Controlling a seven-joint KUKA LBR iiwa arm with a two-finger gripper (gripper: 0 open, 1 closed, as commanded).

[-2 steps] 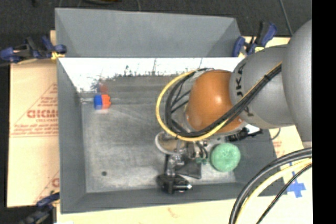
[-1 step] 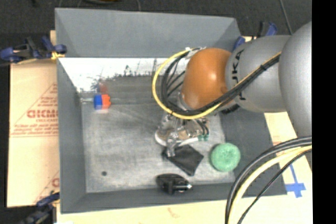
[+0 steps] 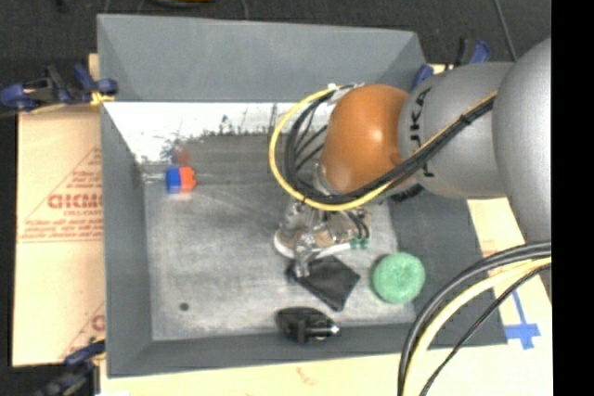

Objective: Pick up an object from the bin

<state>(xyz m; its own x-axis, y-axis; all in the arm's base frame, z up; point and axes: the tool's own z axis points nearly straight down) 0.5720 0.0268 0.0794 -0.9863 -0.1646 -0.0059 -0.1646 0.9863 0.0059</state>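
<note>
Camera view: hand point(image 3: 314, 246) over black flat piece point(image 3: 334, 285), grip unclear; green ball point(image 3: 399, 278) just beside.

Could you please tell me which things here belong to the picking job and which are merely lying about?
In the job:
hand, low in the grey bin
flat black piece right at the hand, likely its pick

Lying about:
green ball beside that piece
small black thing by the near wall
blue-and-orange block, far left corner
</note>
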